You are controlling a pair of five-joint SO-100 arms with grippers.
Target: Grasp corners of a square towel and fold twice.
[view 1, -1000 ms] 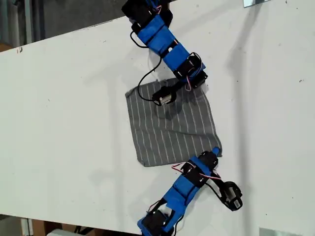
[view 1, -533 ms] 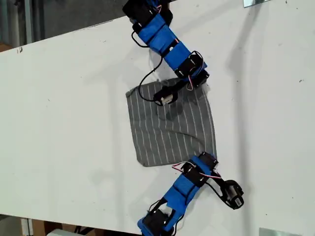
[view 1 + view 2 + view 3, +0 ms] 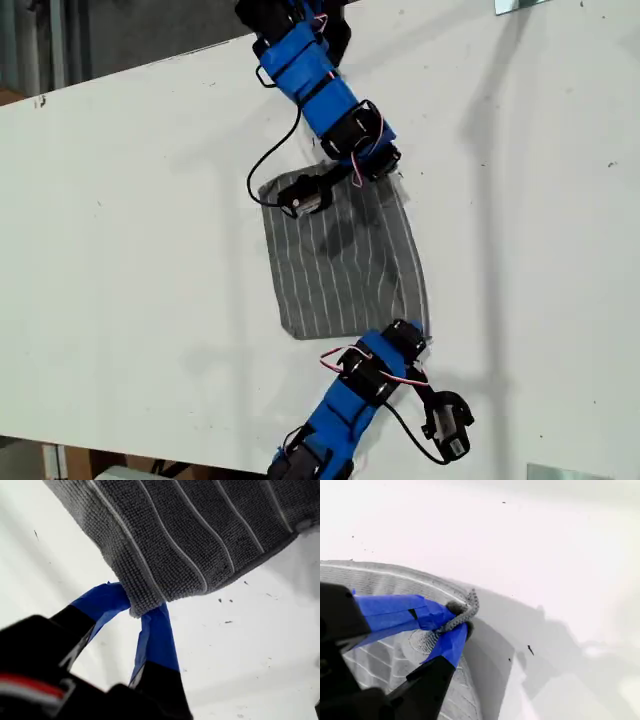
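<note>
Exterior view: the towel (image 3: 340,260), soft grey cloth with thin white pinstripes, is lying on the flat white desk (image 3: 150,200) between the two blue arms. Its edge toward the exterior view's right is bowing outward. My second gripper (image 3: 388,165) is covering the upper right corner, my first gripper (image 3: 412,330) the lower right one.

First wrist view: my first gripper (image 3: 137,607) is pinching a corner (image 3: 145,602) of looped, nubbly pile between blue-taped jaws.

Second wrist view: my second gripper (image 3: 457,622) is clamping a hemmed corner (image 3: 470,605), which is bunching into a twisted tip. The jaws are hiding much of the cloth beneath them.
</note>
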